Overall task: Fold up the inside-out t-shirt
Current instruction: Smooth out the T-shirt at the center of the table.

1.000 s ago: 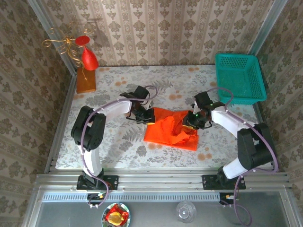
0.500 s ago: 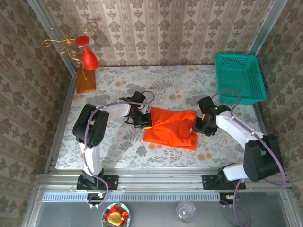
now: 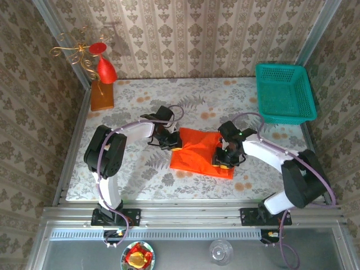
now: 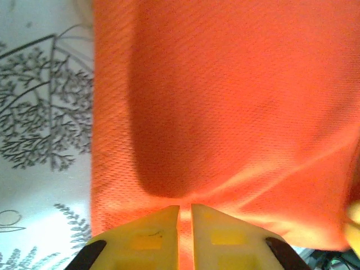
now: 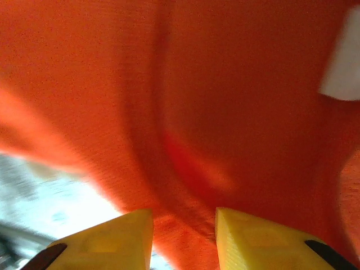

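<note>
You were dealing with a soft, light, limp t-shirt [image 3: 194,153] that had no stiffness of its own: it would have sagged, creased and dragged wherever it was not supported, and a single layer could easily have slipped out of a shallow pinch. It lay as a rough rectangle in the middle of the table [image 3: 140,101], a little right of centre in the overhead view. The sound places to take it looked like its edges and corners, a doubled hem rather than the flat middle, with both layers caught so the fold travelled as one. Your left gripper [image 3: 170,140] sat at the upper left edge of the cloth. In its wrist view [image 4: 185,209] the jaws were nearly together with a sliver of orange in the slit and a crease running away from them, so it seemed clamped on the t-shirt. Your right gripper [image 3: 221,158] was over the right part of the cloth, and in its wrist view [image 5: 184,216] the jaws stood apart with fabric beyond them. I could not tell whether any was caught. Against a second earlier, the rumpled, lifted right side had settled flatter. The right gripper, just off the right edge half a second before, had come inward and lower in the frame, while the left had barely shifted.
</note>
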Robot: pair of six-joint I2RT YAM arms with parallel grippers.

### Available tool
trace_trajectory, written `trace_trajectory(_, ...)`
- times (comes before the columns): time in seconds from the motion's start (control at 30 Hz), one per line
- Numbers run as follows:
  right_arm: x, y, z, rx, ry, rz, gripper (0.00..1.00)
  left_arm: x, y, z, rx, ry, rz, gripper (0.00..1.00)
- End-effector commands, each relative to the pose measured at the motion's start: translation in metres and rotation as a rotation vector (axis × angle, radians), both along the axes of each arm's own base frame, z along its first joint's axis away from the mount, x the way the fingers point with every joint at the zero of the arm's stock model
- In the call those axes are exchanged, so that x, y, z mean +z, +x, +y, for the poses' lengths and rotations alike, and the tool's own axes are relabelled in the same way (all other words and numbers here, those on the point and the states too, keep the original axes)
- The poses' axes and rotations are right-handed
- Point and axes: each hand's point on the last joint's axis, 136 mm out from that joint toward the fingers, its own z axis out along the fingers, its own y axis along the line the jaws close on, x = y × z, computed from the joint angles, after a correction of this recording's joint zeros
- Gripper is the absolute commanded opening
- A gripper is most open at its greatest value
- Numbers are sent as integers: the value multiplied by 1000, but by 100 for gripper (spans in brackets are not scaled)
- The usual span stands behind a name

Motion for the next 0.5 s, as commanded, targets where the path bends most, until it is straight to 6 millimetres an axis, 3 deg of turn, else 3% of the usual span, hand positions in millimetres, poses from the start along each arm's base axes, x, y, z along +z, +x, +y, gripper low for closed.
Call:
trace_trajectory(0.0,-22,-14,-54,-57,-282,66,35,35,4,-14,-24,-65,-49,13)
trace_trajectory(0.13,-18,-10,-65,-76,-335,47,36,32,3,-24,-59,-59,-37,13)
trace_trajectory(0.3,20,2,-64,-80,-338,-56,36,28,7,-38,-98,-53,-29,13)
trace_trajectory(0.37,32,5,-49,-69,-250,-94,36,26,12,-43,-106,-53,-31,12)
trace_trajectory(0.47,42,7,-9,-45,-9,-122,36,16,21,-48,-123,-29,-21,10)
